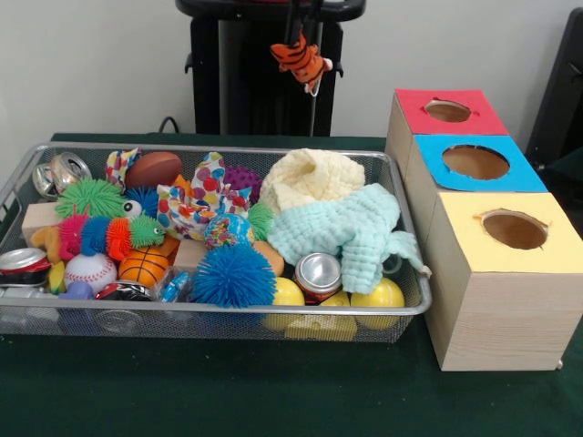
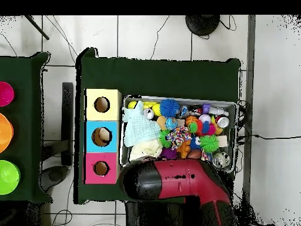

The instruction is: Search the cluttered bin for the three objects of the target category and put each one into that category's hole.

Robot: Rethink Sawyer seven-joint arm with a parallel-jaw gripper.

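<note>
My gripper (image 1: 301,38) hangs at the top centre of the front view, in front of the black pedestal. It is shut on a small orange striped tiger toy (image 1: 300,60), held high above the far side of the wire mesh bin (image 1: 228,312). The bin is full of clutter: a cream cloth (image 1: 312,176), a mint cloth (image 1: 351,228), a blue spiky ball (image 1: 233,275), a drinks can (image 1: 319,273), yellow balls (image 1: 383,293) and a mini basketball (image 1: 144,267). In the overhead view the red arm (image 2: 182,179) hides the gripper and covers the near edge of the bin (image 2: 236,109).
Three wooden boxes with holes stand in a row right of the bin: red top (image 1: 412,106), blue top (image 1: 435,171), yellow top (image 1: 474,248). They also show in the overhead view (image 2: 101,136). Coloured bowls (image 2: 6,176) sit on a separate table at the overhead's left.
</note>
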